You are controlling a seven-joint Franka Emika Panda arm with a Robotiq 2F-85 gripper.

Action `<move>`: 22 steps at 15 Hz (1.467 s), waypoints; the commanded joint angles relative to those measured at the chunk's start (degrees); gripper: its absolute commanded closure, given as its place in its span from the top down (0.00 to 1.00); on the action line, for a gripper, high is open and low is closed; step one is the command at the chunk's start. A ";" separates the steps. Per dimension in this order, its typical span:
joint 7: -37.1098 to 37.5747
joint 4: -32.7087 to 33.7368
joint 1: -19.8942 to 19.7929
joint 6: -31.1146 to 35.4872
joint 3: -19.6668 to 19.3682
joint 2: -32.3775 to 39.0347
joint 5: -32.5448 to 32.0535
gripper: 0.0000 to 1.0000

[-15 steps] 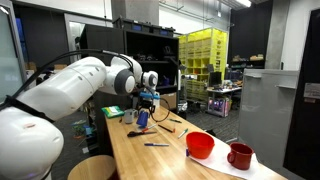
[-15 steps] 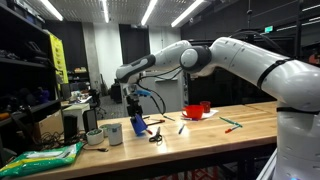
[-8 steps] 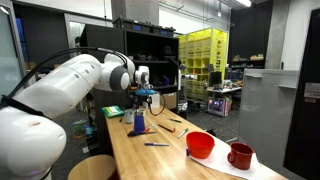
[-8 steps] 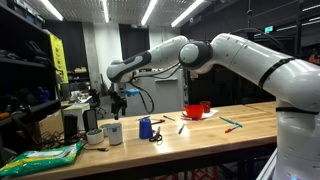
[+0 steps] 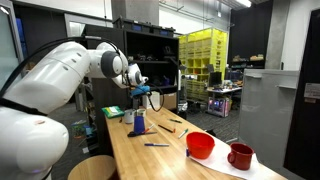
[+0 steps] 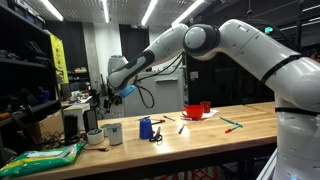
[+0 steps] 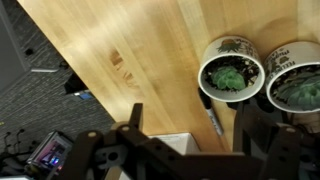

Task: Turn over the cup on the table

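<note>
The small blue cup (image 5: 139, 122) stands on the light wood table (image 5: 170, 160), alone and untouched; it also shows in an exterior view (image 6: 146, 128). My gripper (image 5: 137, 93) hangs above the table, up and off to one side of the cup, toward the table's end (image 6: 108, 96). In the wrist view the gripper (image 7: 190, 130) is open and empty. It looks down on the table (image 7: 120, 50), and the cup is out of that view.
Under the gripper are two small potted plants (image 7: 231, 75) (image 7: 295, 85), a pen (image 7: 215, 122) and a white box (image 7: 175, 145). A wide red bowl (image 5: 200, 145) and a dark red mug (image 5: 240, 155) sit at the other end. Scissors (image 6: 157, 137) lie by the cup.
My gripper let go of the blue cup, rose and swung away toward the table's end. The cup stays standing on the table.
</note>
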 commanded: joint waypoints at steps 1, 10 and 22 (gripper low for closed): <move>11.09 -13.95 3.13 1.01 -4.88 -10.30 -3.93 1.00; 17.65 -19.85 1.48 -8.07 -1.82 -16.32 -2.03 1.00; 17.58 -19.31 1.27 -7.70 -1.99 -15.08 -1.95 1.00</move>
